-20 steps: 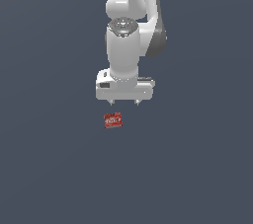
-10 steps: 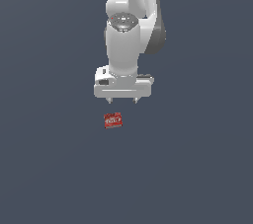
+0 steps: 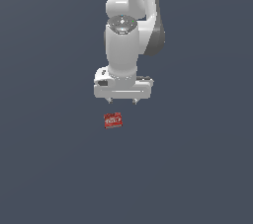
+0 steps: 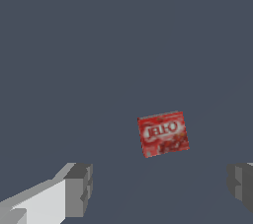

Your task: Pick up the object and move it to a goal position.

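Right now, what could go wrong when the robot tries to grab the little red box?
The red Jell-O box lies off to the exterior view's left of the open claw, not under it. Dropping straight down, a finger might land on it or miss. The box also sits slightly turned, so closing could spin it away.

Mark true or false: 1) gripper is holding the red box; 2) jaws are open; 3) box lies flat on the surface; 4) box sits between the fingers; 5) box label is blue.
1) False. The gripper is apart from the red box, holding nothing.
2) True. In the wrist view the fingers stand wide apart.
3) True. It lies label-up on the grey surface.
4) False. It lies beyond the fingertips, not between them.
5) False. The label is red with white lettering.
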Robot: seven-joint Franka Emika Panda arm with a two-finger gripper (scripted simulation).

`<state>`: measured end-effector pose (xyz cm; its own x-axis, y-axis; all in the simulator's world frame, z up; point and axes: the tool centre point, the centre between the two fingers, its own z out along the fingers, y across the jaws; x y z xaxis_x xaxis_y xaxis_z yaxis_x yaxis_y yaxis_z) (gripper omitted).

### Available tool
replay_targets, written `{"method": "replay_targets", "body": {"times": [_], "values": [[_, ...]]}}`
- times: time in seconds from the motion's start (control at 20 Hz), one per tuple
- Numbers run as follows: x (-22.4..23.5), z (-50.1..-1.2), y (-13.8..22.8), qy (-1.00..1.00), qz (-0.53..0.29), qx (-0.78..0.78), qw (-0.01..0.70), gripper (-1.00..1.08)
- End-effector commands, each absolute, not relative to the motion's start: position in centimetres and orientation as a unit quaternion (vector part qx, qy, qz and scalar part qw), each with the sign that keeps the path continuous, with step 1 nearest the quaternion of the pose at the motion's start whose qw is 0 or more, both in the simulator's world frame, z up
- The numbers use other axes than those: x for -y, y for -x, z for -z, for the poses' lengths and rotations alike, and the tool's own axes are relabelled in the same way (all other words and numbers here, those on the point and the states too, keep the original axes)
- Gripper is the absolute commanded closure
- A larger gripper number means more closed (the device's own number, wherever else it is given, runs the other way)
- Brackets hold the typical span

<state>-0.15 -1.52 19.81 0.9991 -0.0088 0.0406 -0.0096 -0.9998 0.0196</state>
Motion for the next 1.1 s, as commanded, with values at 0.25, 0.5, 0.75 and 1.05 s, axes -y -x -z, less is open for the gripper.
{"method": "replay_targets", "body": {"times": [0.25, 0.5, 0.75, 1.05], "values": [[1.9, -18.4, 0.2, -0.997, -0.017, 0.073, 0.004, -0.92], [2.3, -17.0, 0.2, -0.99, -0.014, 0.142, -0.001, -0.92], [2.8, -15.4, 0.3, -0.976, -0.01, 0.22, -0.005, -0.92], [3.4, -13.5, 0.5, -0.95, -0.006, 0.311, -0.008, -0.92]]}}
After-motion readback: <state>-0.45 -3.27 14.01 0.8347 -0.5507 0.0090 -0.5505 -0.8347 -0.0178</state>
